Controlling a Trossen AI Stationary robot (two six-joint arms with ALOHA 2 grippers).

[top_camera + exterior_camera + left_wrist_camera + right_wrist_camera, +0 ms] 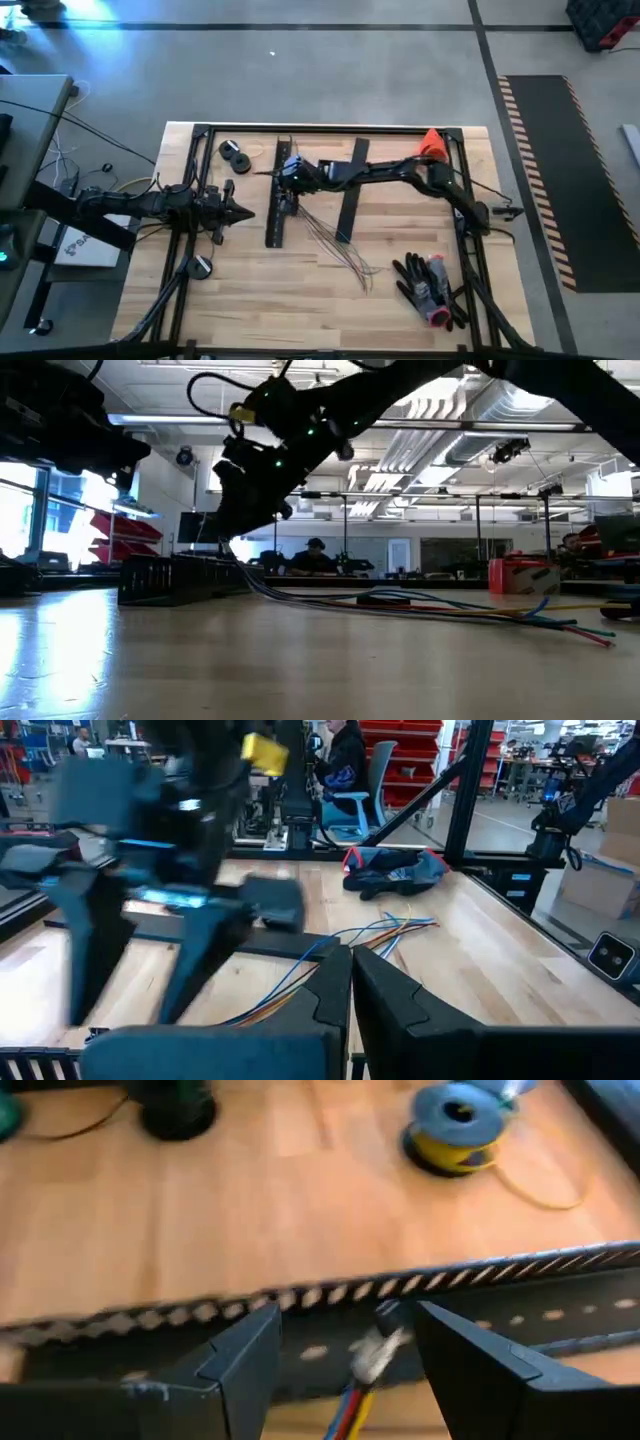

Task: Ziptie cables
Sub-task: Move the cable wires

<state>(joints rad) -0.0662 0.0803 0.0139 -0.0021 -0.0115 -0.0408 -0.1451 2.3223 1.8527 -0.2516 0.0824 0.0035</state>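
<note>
Two black slotted bars [277,200], one cable bundle [335,245], two gloves [428,285].

We count two black slotted bars: one [279,195] left of centre, one [352,190] just right of it. One loose bundle of cables [340,250] at centre. Two robot arms, so two grippers: left [240,212], right [283,178]. One pair of gloves [430,288] lower right. One orange cone [431,143] upper right. Three small dark spools, upper left [235,155] and lower left [201,266].
</note>
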